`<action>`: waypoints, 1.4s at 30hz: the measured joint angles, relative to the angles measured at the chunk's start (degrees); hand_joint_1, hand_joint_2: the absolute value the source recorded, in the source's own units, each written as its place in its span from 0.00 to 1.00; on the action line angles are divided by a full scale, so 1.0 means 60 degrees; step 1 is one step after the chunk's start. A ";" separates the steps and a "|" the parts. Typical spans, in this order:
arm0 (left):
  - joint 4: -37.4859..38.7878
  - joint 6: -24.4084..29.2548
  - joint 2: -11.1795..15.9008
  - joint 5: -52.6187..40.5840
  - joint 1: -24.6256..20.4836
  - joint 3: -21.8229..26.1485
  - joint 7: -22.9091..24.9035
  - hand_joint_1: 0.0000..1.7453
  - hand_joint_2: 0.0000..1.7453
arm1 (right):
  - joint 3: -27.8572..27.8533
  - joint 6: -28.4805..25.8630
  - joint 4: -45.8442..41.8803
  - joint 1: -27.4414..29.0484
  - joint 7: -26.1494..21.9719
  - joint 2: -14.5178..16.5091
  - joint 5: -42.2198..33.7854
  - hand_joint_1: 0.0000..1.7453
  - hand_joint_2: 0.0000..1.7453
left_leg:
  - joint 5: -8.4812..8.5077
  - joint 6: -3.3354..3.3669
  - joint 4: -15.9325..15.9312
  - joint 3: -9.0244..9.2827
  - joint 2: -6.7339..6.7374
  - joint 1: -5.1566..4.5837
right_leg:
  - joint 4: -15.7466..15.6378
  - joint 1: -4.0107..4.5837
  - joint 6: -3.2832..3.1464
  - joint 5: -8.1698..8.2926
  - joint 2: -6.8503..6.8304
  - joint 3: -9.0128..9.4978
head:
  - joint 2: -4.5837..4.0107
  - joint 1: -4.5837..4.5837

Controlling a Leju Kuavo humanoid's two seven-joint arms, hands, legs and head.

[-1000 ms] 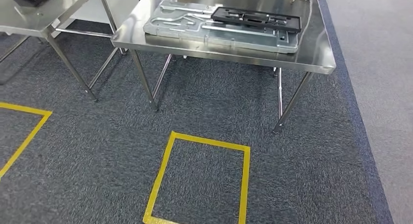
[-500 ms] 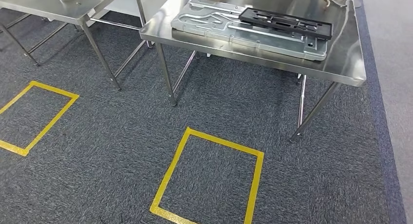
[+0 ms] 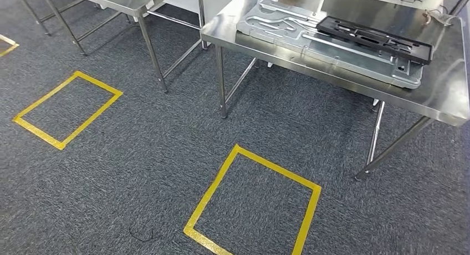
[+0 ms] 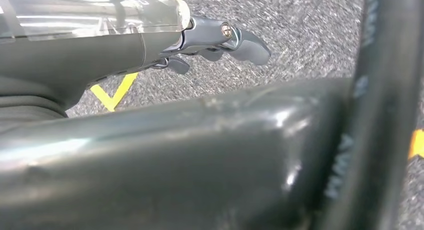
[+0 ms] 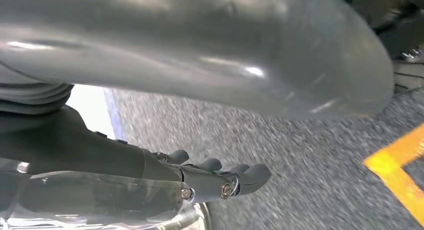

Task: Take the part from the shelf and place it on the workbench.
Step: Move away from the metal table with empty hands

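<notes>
The black part (image 3: pixel 374 39) is lying on a grey metal plate (image 3: pixel 327 44) atop the steel workbench (image 3: pixel 449 94). The left hand (image 4: pixel 220 40) and right hand (image 5: pixel 220 177) are hanging over carpet, fingers loosely extended, holding nothing.

The part (image 3: pixel 376 39) is a flat black plastic frame with long slots, lying tilted across the right end of a grey metal plate (image 3: pixel 310 41). Both lie on the steel workbench (image 3: pixel 443 94), near its front edge.
</notes>
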 joint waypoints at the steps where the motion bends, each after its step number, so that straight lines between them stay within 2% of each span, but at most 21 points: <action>1: 0.0000 0.0000 0.0001 0.0007 -0.0002 0.0018 0.0011 0.00 0.00 | 0.0014 0.0007 0.0007 -0.0006 0.0022 -0.0005 0.0009 0.00 0.00 | -0.0004 -0.0058 0.0023 -0.0040 -0.0080 -0.0001 | -0.0125 0.0011 -0.0028 -0.0013 0.0081 0.0045 | 0.0000 -0.0001; 3: 0.0000 -0.0001 0.0005 0.0034 0.0008 0.0067 0.0059 0.00 0.00 | 0.0056 0.0031 0.0014 -0.0038 0.0112 -0.0011 0.0056 0.00 0.00 | 0.0008 -0.0181 0.0020 -0.0088 -0.0227 0.0019 | -0.0169 0.0019 -0.0110 0.0000 -0.0071 0.0064 | 0.0000 -0.0002; 5: 0.0000 -0.0001 0.0009 0.0057 0.0028 0.0106 0.0107 0.00 0.00 | 0.0089 0.0063 0.0016 -0.0044 0.0219 -0.0028 0.0122 0.00 0.00 | -0.0165 -0.0286 0.0267 -0.0202 0.0019 0.0017 | -0.0245 -0.0007 -0.0224 0.0034 -0.0276 0.0108 | 0.0000 -0.0003; 7: 0.0000 -0.0001 0.0010 0.0061 0.0016 0.0119 0.0133 0.00 0.00 | 0.0109 0.0098 0.0018 -0.0016 0.0267 -0.0049 0.0160 0.00 0.00 | -0.0686 -0.0384 0.1204 -0.0634 0.0489 0.0034 | -0.0284 0.0008 -0.0314 0.0041 -0.0514 0.0127 | 0.0000 -0.0004; 10: 0.0000 -0.0003 0.0010 0.0055 0.0007 0.0138 0.0149 0.00 0.00 | 0.0138 0.0128 0.0023 0.0011 0.0241 -0.0068 0.0173 0.00 0.00 | -0.1151 -0.0469 0.2527 -0.1271 0.0711 0.0087 | -0.0271 0.0047 -0.0361 0.0012 -0.0890 0.0129 | 0.0000 -0.0005; 12: 0.0000 -0.0005 0.0010 0.0027 0.0027 0.0148 0.0150 0.00 0.00 | 0.0140 0.0092 0.0024 -0.0005 0.0145 -0.0072 0.0175 0.00 0.00 | -0.0694 -0.0440 0.1944 -0.0969 0.0828 0.0085 | -0.0263 0.0051 -0.0345 -0.0016 -0.1101 0.0156 | 0.0000 -0.0005; 14: 0.0000 -0.0005 0.0010 -0.0019 0.0018 0.0149 0.0152 0.00 0.00 | 0.0140 0.0029 0.0024 -0.0015 0.0040 -0.0072 0.0175 0.00 0.00 | -0.0170 -0.0347 0.0702 -0.0334 0.1205 0.0023 | -0.0252 0.0081 -0.0290 -0.0057 -0.1283 0.0206 | 0.0000 -0.0005; 16: 0.0000 -0.0006 0.0012 -0.0064 -0.0022 0.0148 0.0151 0.00 0.00 | 0.0140 -0.0008 0.0024 -0.0018 -0.0020 -0.0072 0.0169 0.00 0.00 | -0.0032 -0.0233 0.0062 -0.0053 0.1449 -0.0064 | -0.0254 0.0121 -0.0203 -0.0093 -0.1471 0.0245 | 0.0000 -0.0004; 18: 0.0000 -0.0006 0.0017 -0.0114 -0.0019 0.0146 0.0148 0.00 0.00 | 0.0139 -0.0014 0.0024 -0.0057 -0.0031 -0.0072 0.0161 0.00 0.00 | -0.0024 -0.0130 -0.0019 -0.0073 0.1292 -0.0089 | -0.0294 0.0138 -0.0101 -0.0105 -0.1670 0.0301 | 0.0000 -0.0003; 19: 0.0000 -0.0006 0.0019 -0.0143 0.0003 0.0146 0.0144 0.00 0.00 | 0.0138 -0.0013 0.0024 -0.0078 -0.0014 -0.0074 0.0156 0.00 0.00 | 0.0016 -0.0081 -0.0074 -0.0047 0.1195 -0.0068 | -0.0278 0.0125 -0.0048 -0.0140 -0.1648 0.0334 | 0.0000 -0.0003; 21: 0.0000 -0.0005 0.0022 -0.0185 0.0022 0.0145 0.0130 0.00 0.00 | 0.0137 -0.0009 0.0025 -0.0088 0.0044 -0.0077 0.0147 0.00 0.00 | 0.0119 0.0041 -0.0195 0.0006 0.1013 -0.0010 | 0.0154 0.0102 0.0025 -0.0484 -0.1242 0.0189 | 0.0000 -0.0001; 23: 0.0000 -0.0007 0.0021 -0.0218 0.0008 0.0141 0.0118 0.00 0.00 | 0.0135 0.0006 0.0032 -0.0057 0.0124 -0.0079 0.0141 0.00 0.00 | 0.0175 0.0117 -0.0224 -0.0011 0.0831 0.0006 | 0.1302 0.0072 0.0050 -0.1127 -0.0738 -0.0361 | 0.0000 -0.0001; 25: 0.0000 -0.0011 0.0021 -0.0262 0.0003 0.0130 0.0115 0.00 0.00 | 0.0133 0.0030 0.0046 -0.0031 0.0226 -0.0079 0.0137 0.00 0.00 | 0.0189 0.0137 -0.0209 -0.0033 0.0608 -0.0001 | 0.2238 0.0067 0.0071 -0.1402 -0.0606 -0.0857 | 0.0000 -0.0002; 27: 0.0000 -0.0016 0.0021 -0.0320 0.0008 0.0112 0.0119 0.00 0.00 | 0.0133 0.0042 0.0055 -0.0001 0.0310 -0.0081 0.0125 0.00 0.00 | 0.0180 0.0123 -0.0173 -0.0021 0.0353 -0.0001 | 0.1898 0.0044 0.0079 -0.0926 -0.0557 -0.0764 | 0.0000 -0.0001; 29: 0.0000 -0.0022 0.0021 -0.0362 0.0004 0.0095 0.0133 0.00 0.00 | 0.0126 0.0043 0.0057 0.0033 0.0367 -0.0088 0.0114 0.00 0.00 | 0.0138 0.0060 -0.0079 -0.0039 0.0113 -0.0013 | 0.0678 -0.0002 0.0063 -0.0242 -0.0243 -0.0265 | 0.0000 0.0000; 32: 0.0000 -0.0023 0.0024 -0.0408 -0.0012 0.0083 0.0158 0.00 0.00 | 0.0097 0.0043 0.0060 0.0044 0.0406 -0.0097 0.0106 0.00 0.00 | 0.0097 -0.0117 0.0037 -0.0156 -0.0147 -0.0020 | -0.0123 0.0005 -0.0011 -0.0021 0.0085 0.0036 | 0.0000 -0.0002; 34: 0.0000 -0.0023 0.0028 -0.0433 0.0002 0.0080 0.0168 0.00 0.00 | 0.0082 0.0045 0.0060 0.0023 0.0404 -0.0096 0.0100 0.00 0.00 | 0.0105 -0.0227 0.0044 -0.0197 -0.0205 0.0009 | -0.0164 0.0001 -0.0118 0.0019 -0.0105 0.0061 | 0.0000 -0.0002; 36: 0.0000 -0.0032 0.0036 -0.0459 0.0008 0.0078 0.0170 0.00 0.00 | 0.0066 0.0064 0.0060 0.0028 0.0398 -0.0098 0.0089 0.00 0.00 | -0.0148 -0.0322 0.0426 -0.0371 0.0160 0.0009 | -0.0235 -0.0023 -0.0247 0.0057 -0.0334 0.0096 | 0.0000 -0.0004; 38: 0.0000 -0.0162 0.0063 -0.0573 0.0011 0.0050 0.0138 0.00 0.00 | 0.0023 0.0083 0.0060 0.0060 0.0394 -0.0101 -0.0017 0.00 0.00 | -0.0743 -0.0404 0.1514 -0.0873 0.0607 0.0032 | -0.0256 0.0003 -0.0329 0.0052 -0.0587 0.0103 | 0.0000 -0.0004; 40: -0.0009 -0.0528 0.0148 -0.0756 0.0095 -0.0038 0.0077 0.00 0.00 | -0.0096 0.0086 0.0060 0.0079 0.0382 -0.0101 -0.0189 0.00 0.00 | -0.1139 -0.0474 0.2571 -0.1372 0.0720 0.0079 | -0.0249 0.0022 -0.0357 0.0029 -0.0844 0.0102 | 0.0000 -0.0002; 42: -0.0084 -0.0931 0.0264 -0.0873 0.0271 -0.0124 0.0039 0.00 0.00 | -0.0237 0.0087 0.0060 0.0079 0.0335 -0.0101 -0.0277 0.00 0.00 | -0.0856 -0.0506 0.2383 -0.1243 0.0789 0.0110 | -0.0239 0.0019 -0.0343 -0.0004 -0.1054 0.0129 | 0.0000 -0.0003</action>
